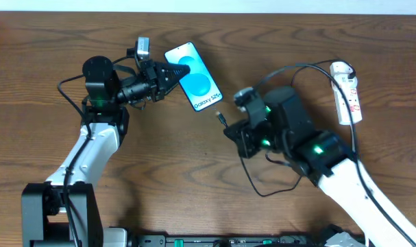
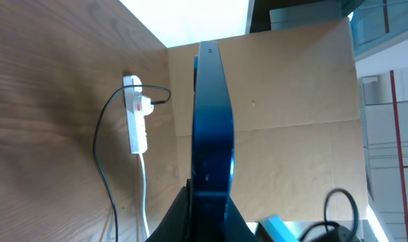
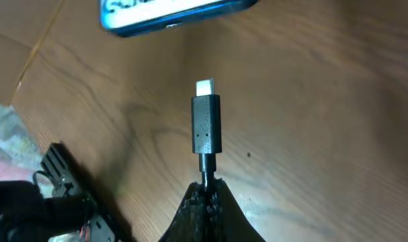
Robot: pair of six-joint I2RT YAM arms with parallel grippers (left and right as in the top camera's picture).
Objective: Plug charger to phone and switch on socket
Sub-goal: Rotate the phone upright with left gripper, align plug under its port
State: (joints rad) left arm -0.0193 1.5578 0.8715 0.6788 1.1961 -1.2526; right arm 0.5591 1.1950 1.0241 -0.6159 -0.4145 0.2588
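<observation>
The phone (image 1: 199,84) is clamped by one long side by the left hand (image 1: 170,72) so the charger (image 3: 206,124), pinched in the right hand (image 3: 207,191), can be aimed at its port.

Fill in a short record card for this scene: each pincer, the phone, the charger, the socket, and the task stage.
left pincer: shut on one long side of the phone
right pincer: shut on the charger, just behind its connector
phone: screen lit, showing in the overhead view
charger: metal tip points at the phone's edge, with a gap between them; not plugged in
socket: white strip lying on the table, away from both arms, black cable running to it; switch state too small to tell
stage: plugging not yet done
</observation>
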